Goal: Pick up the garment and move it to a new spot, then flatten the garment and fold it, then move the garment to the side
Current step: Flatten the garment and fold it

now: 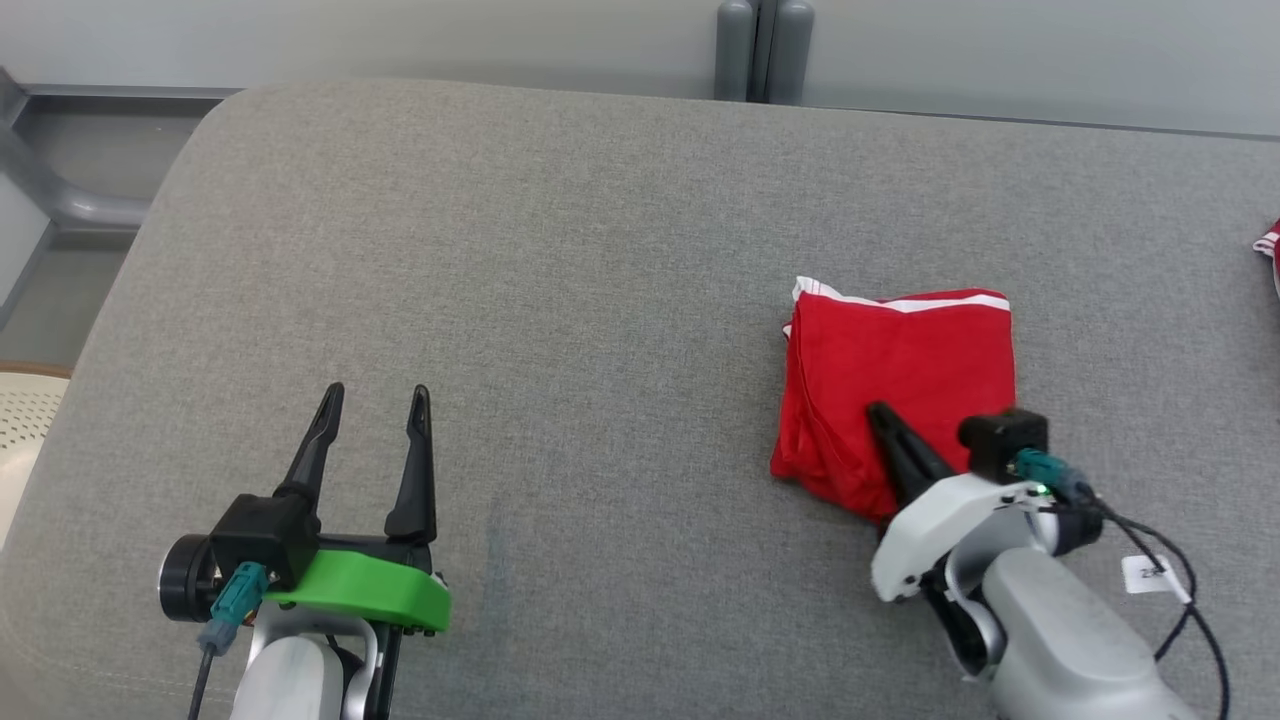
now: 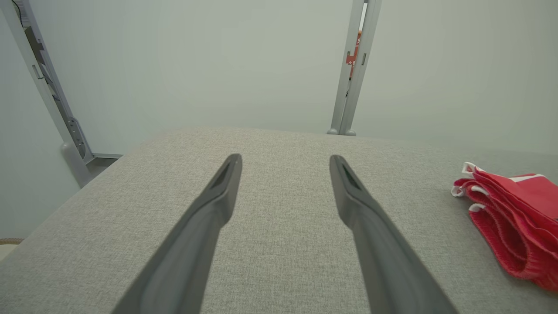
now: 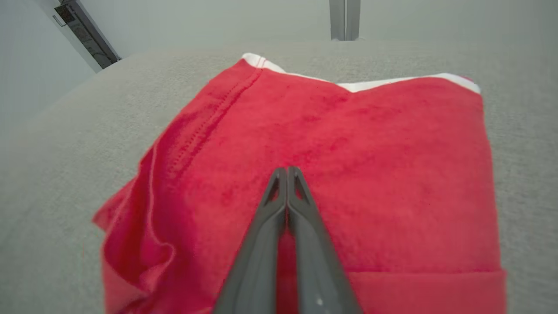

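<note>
Garment (image 1: 900,370): red, folded, on the right of the grey surface (image 1: 560,280); soft, light, layers likely to slide
Right claw (image 1: 878,410): fingers together over its middle; no cloth visibly pinched
Left claw (image 1: 376,392): apart, well clear
Hold: near folded edge, through all layers

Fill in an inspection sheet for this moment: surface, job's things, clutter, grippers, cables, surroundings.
Surface: grey fabric pad, rounded far-left corner.
Job's things: red garment, folded, white trim along its far edge.
Clutter: red-and-white cloth at the right edge.
Grippers: left gripper open over bare pad; right gripper shut, tips on the garment; whether cloth is pinched cannot be told.
Cables: black cable with white tag at the right wrist.
Surroundings: pale wall, grey post.
</note>
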### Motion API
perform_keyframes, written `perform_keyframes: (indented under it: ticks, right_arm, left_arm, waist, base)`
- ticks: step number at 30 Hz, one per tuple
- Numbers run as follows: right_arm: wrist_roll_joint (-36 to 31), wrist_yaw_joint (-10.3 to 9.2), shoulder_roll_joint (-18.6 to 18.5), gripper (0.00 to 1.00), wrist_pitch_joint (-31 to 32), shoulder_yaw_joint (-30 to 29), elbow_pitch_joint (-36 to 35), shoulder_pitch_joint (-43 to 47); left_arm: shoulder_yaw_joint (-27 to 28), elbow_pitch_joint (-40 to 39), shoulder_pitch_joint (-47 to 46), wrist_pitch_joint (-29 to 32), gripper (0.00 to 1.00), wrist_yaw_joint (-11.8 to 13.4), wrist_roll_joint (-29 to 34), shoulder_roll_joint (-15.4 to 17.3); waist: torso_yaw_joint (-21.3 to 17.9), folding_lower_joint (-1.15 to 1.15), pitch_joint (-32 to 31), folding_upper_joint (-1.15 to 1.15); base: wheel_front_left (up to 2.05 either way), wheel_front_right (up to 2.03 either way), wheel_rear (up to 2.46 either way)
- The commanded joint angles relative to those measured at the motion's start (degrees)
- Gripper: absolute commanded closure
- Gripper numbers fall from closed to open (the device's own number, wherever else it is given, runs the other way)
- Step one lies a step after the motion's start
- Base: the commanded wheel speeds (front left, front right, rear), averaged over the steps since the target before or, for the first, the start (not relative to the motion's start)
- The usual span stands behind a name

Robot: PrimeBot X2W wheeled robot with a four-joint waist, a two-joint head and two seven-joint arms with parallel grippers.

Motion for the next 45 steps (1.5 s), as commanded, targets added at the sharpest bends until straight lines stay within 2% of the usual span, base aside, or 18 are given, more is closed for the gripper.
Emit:
perform_keyframes:
  ticks: [1,6,11,15,26,27,29,30,31,32,45]
  right_arm:
    - [-0.71,-0.07,1.16,1.00,-0.15,1.02,-0.18,-0.04]
    - [-1.51,-0.07,4.48,1.00,-0.14,6.68,-0.28,0.70]
    - [-0.39,-0.07,5.74,1.00,-0.15,8.43,-1.38,0.33]
    - [-1.18,-0.07,5.41,1.00,-0.15,5.41,-5.14,0.68]
    - [-7.01,-0.07,-0.26,1.00,-0.15,-7.25,-18.89,5.86]
    - [-7.56,-0.07,-0.51,0.98,-0.15,-8.14,-19.59,6.48]
    - [-8.47,-0.07,-0.95,0.73,-0.15,-10.21,-21.26,7.73]
    - [-8.94,-0.07,-1.12,0.51,-0.15,-11.32,-22.19,8.54]
    - [-9.28,-0.07,-1.21,0.08,-0.15,-12.31,-22.90,9.23]
    - [-9.47,-0.07,-1.12,0.00,-0.15,-13.33,-23.71,10.21]
    - [-11.06,-0.07,0.34,0.00,-0.15,-19.65,-31.50,20.20]
  left_arm:
    - [0.00,0.19,-0.72,-0.16,0.00,-0.23,-0.10,0.09]
    - [-0.36,0.35,-0.48,-0.16,0.00,-0.24,-0.04,0.09]
    - [-0.06,0.45,-0.63,-0.16,0.00,-0.02,0.40,0.09]
    - [0.85,0.51,-0.08,-0.16,0.00,-0.02,0.98,0.09]
    - [2.87,0.58,0.72,-0.16,0.00,-0.27,1.87,0.09]
    - [2.96,0.64,0.72,-0.15,0.00,-0.31,1.93,0.09]
    - [3.34,0.76,0.80,-0.15,0.00,-0.34,2.30,0.11]
    - [3.69,0.84,0.84,-0.16,0.00,-0.39,2.40,0.15]
    - [3.89,0.87,0.88,-0.16,0.00,-0.40,2.51,0.16]
    - [4.21,0.89,1.04,-0.16,0.00,-0.42,2.62,0.17]
    - [7.06,0.99,4.17,-0.15,0.00,-0.78,3.38,0.72]
  waist:
    - [0.07,0.00,-0.09,0.00]
    - [0.02,0.00,-0.30,0.00]
    - [-0.92,0.00,-0.67,0.00]
    - [-2.69,0.00,-1.27,0.00]
    - [-9.13,0.00,-2.48,0.00]
    - [-9.49,0.00,-2.53,0.00]
    - [-10.29,0.00,-2.72,0.00]
    - [-10.71,0.00,-2.84,0.00]
    - [-10.98,0.00,-2.93,0.00]
    - [-11.35,0.00,-3.09,0.00]
    - [-13.78,0.00,-5.82,0.00]
  base:
    - [0.00,0.00,0.00]
    - [0.00,0.00,0.00]
    - [0.00,0.00,0.00]
    - [0.00,0.00,0.00]
    - [0.00,0.00,0.00]
    - [0.00,0.00,0.00]
    - [0.00,0.00,0.00]
    - [0.00,0.00,0.00]
    - [0.00,0.00,0.00]
    - [0.00,0.00,0.00]
    - [0.00,0.00,0.00]
